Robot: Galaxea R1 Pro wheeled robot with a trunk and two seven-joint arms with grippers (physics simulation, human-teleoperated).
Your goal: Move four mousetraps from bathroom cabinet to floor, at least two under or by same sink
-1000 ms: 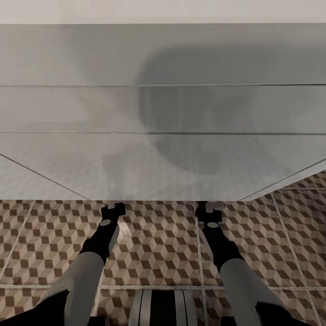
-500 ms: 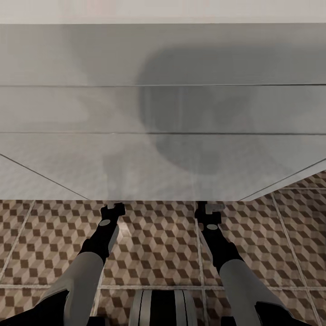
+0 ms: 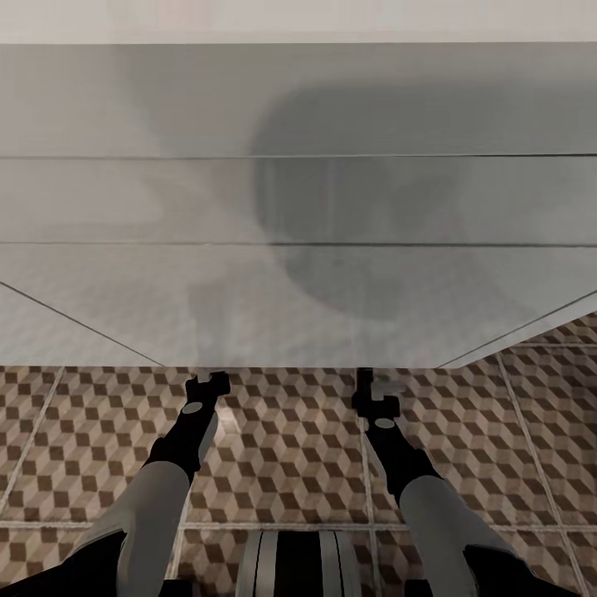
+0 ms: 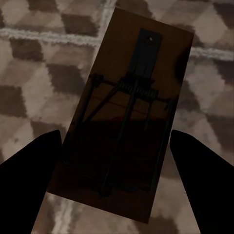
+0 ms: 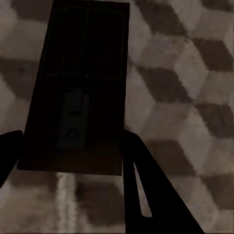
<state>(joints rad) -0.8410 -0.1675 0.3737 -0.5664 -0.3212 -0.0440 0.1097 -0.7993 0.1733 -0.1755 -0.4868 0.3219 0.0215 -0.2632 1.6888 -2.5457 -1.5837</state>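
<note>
My right gripper (image 3: 371, 383) has shifted slightly left since a second ago; my left gripper (image 3: 209, 383) hasn't. Each holds a flat dark wooden mousetrap (image 4: 124, 122) (image 5: 80, 87) above the cube-patterned tile floor (image 3: 282, 448), in front of the white vanity (image 3: 298, 207).

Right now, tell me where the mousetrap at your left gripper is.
In the left wrist view the mousetrap sits between the left gripper fingers, over the patterned bathroom floor, near the white vanity front.
</note>
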